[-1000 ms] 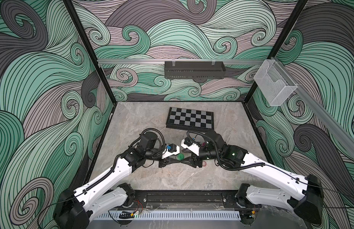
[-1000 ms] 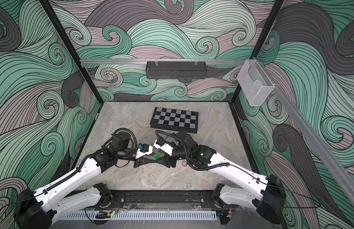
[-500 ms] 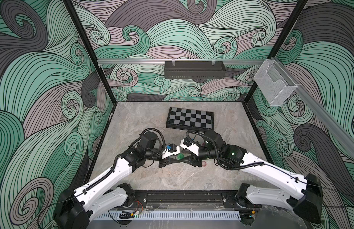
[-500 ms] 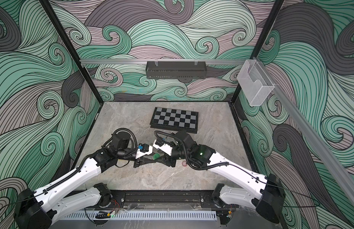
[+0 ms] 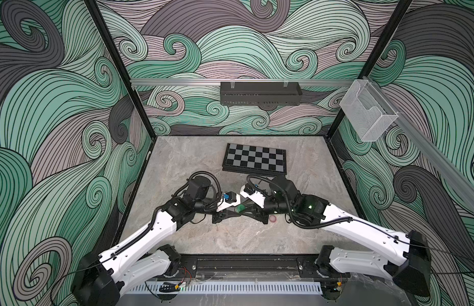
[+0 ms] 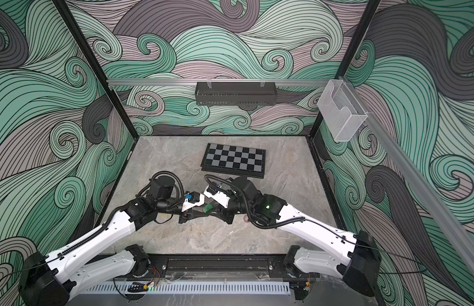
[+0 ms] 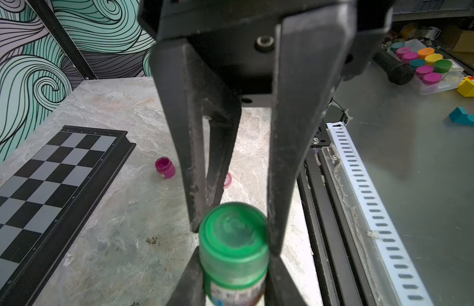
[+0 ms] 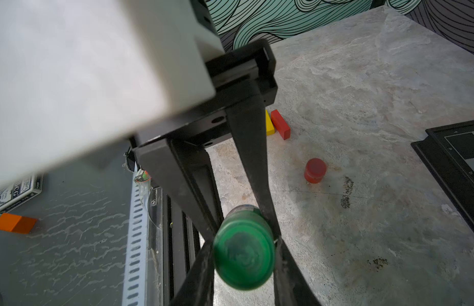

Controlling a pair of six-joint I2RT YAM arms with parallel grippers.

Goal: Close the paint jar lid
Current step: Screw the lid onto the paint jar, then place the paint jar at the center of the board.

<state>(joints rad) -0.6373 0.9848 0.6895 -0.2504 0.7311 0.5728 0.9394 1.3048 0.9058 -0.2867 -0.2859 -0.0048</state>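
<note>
A small green paint jar (image 7: 234, 291) with a printed label is held well above the table, between both arms, and shows in both top views (image 5: 240, 209) (image 6: 208, 208). My left gripper (image 7: 234, 255) is shut on the jar's body. The jar's green lid (image 7: 233, 230) (image 8: 243, 251) sits on top of it. My right gripper (image 8: 243, 243) comes from the opposite side and is shut on that lid, one finger on each side. Whether the lid is fully seated on the jar cannot be told.
A folded chessboard (image 5: 254, 160) lies behind the arms. On the table stand an open pink paint jar (image 7: 164, 168) with its pink lid (image 5: 273, 218) lying apart, a red jar (image 8: 314, 171), and red and yellow blocks (image 8: 281, 124). The front rail (image 5: 246, 265) runs close by.
My right gripper's jaws have closed onto the green lid. The left gripper has kept its hold on the jar, and both arms have barely moved.
</note>
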